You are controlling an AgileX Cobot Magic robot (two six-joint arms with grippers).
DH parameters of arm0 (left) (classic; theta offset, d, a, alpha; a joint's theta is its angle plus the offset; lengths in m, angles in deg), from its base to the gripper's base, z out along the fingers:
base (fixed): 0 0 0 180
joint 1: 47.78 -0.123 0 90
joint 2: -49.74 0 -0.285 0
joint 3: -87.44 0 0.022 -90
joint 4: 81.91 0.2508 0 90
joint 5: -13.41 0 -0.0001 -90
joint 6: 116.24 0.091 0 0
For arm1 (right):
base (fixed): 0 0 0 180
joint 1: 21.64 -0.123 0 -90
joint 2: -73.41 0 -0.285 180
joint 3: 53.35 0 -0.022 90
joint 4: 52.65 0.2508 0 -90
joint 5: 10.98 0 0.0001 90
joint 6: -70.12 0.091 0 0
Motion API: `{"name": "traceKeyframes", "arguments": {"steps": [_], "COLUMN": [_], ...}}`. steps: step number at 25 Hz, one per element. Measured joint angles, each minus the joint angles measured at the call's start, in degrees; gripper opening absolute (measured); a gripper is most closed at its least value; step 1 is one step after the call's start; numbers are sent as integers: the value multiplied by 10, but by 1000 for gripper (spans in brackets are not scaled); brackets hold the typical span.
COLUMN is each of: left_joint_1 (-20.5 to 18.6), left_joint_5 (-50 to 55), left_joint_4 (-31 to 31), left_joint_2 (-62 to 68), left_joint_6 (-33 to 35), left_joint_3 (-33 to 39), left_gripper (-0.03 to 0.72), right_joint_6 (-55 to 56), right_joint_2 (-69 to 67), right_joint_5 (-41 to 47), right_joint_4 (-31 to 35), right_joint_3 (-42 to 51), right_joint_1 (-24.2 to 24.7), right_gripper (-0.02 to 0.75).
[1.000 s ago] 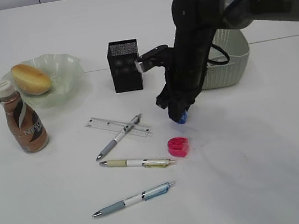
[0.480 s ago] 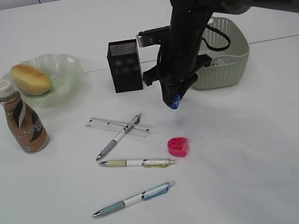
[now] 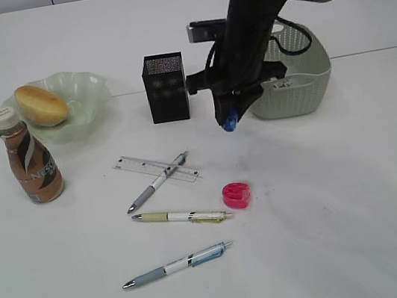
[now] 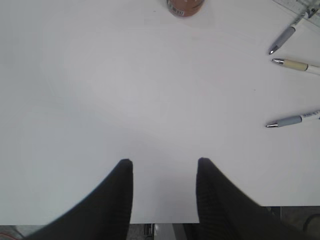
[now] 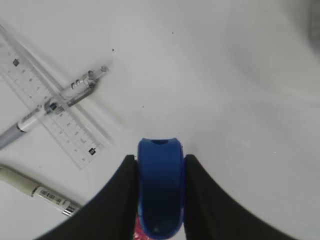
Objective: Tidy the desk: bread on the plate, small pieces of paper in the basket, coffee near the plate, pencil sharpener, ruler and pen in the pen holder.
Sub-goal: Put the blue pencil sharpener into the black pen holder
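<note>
Right now the right claw (image 3: 229, 119) hangs above the desk (image 3: 342, 194), between the pen holder (image 3: 165, 88) and the basket (image 3: 297, 73), its two black fingers (image 5: 120, 200) pinched on a blue pencil sharpener (image 5: 160, 192) that fills the gap between them and pokes out past the tips. A second, pink sharpener (image 3: 237, 195) sits on the desk nearer the camera than the claw, well apart from it. To its left lies a clear ruler (image 3: 156, 169) with a grey pen (image 3: 156, 182) crossing over it; a cream pen (image 3: 182, 216) and a blue pen (image 3: 177, 264) lie further toward the front edge. The bread (image 3: 40, 104) rests in the green plate (image 3: 91, 90) at the far left, and the coffee bottle (image 3: 29, 157) stands upright just in front of that plate. The left claw (image 4: 164, 162) hovers over bare desk with its fingers spread part way and nothing between them, the coffee and the pen tips lying well beyond it
</note>
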Motion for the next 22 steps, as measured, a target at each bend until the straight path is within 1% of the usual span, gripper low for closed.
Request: {"name": "traceKeyframes", "arguments": {"steps": [4, 9, 12, 17, 22], "left_joint_1": [0, 0, 0, 0, 0], "left_joint_5": [0, 0, 0, 0, 0], "left_joint_4": [-1, -1, -1, -1, -1], "left_joint_2": [0, 0, 0, 0, 0], "left_joint_6": [0, 0, 0, 0, 0], "left_joint_3": [0, 0, 0, 0, 0], "left_gripper": [307, 307, 307, 307, 307], "right_joint_6": [1, 2, -5, -29, -48], "right_joint_2": [38, 78, 82, 75, 62], "right_joint_5": [2, -4, -77, -229, -338], "right_joint_4": [-20, -26, -27, -27, -25], "right_joint_3": [0, 0, 0, 0, 0], "right_joint_1": [-1, -1, -1, -1, -1], "right_gripper": [186, 186, 186, 186, 186]}}
